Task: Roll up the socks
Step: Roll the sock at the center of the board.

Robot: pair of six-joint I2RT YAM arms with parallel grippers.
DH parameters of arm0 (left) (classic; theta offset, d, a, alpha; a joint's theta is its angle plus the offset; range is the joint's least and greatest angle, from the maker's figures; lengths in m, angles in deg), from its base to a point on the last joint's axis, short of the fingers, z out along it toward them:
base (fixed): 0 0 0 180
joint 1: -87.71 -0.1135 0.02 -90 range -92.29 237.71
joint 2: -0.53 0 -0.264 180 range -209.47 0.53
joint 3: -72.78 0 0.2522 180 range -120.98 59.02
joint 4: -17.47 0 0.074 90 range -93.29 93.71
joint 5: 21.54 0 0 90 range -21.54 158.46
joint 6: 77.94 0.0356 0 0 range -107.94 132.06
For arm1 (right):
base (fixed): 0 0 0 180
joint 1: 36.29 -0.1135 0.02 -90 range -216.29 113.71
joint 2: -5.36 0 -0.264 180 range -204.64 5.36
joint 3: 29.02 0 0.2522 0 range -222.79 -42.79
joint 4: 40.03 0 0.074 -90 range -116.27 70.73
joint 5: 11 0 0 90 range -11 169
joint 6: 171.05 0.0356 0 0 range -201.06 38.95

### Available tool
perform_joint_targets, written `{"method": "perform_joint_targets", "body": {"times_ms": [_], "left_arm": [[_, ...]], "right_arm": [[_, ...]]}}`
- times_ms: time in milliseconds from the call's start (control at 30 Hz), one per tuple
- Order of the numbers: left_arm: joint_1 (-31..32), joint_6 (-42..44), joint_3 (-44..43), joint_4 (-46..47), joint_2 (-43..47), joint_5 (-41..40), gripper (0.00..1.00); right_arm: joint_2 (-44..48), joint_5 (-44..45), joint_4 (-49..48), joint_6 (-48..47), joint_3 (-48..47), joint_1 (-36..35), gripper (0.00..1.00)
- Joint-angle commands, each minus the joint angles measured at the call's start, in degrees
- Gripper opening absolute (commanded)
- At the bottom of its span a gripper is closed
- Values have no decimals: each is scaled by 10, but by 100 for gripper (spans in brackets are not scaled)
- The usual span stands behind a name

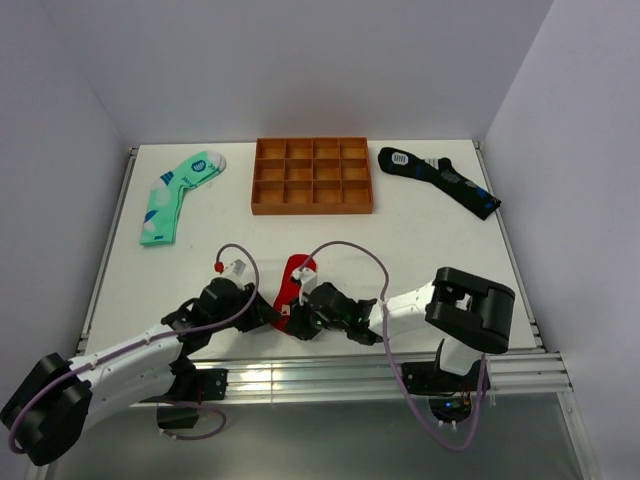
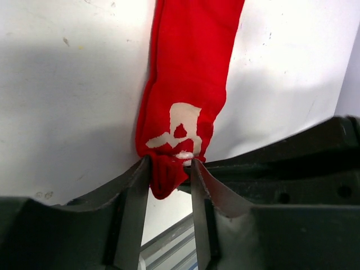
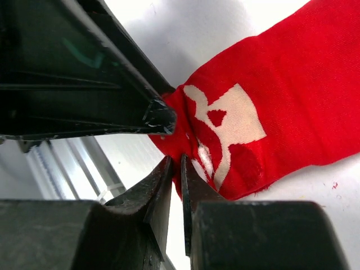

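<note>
The red sock (image 1: 293, 275) with white marks lies near the table's front edge, its near end lifted between both grippers. In the left wrist view that bunched end (image 2: 169, 174) sits between the fingers of my left gripper (image 2: 169, 163), whose jaws stand apart, with a gap on the right side. My right gripper (image 3: 175, 157) has its jaws almost together, pinching a thin edge of the red sock (image 3: 292, 84). From above, the left gripper (image 1: 275, 312) and right gripper (image 1: 297, 318) meet tip to tip. The mint-green sock (image 1: 178, 195) lies back left, the black sock (image 1: 440, 180) back right.
An orange wooden tray (image 1: 311, 208) with several compartments stands at the back middle. Aluminium rails (image 1: 350, 375) run along the table's near edge, just below the grippers. White walls close in both sides and the back.
</note>
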Motion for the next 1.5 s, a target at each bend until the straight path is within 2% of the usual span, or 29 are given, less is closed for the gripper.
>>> {"method": "perform_joint_targets", "body": {"times_ms": [0,400,800,833,1033,1133,1467], "left_arm": [[2,-12,19,56,35,-26,41],[2,0,60,109,14,-50,39],[10,14,59,106,-4,-52,33],[10,12,60,104,-1,-54,38],[11,0,81,90,85,-71,48],[12,14,74,75,106,-72,47],[26,10,80,75,93,-75,46]], "right_arm": [[-36,-81,110,9,16,16,17],[-34,-213,152,15,0,94,18],[-61,-229,189,16,-34,114,18],[-61,-229,192,15,-35,115,18],[-67,-233,203,10,-36,118,18],[-69,-239,204,10,-37,120,18],[-71,-270,223,7,-50,131,18]]}}
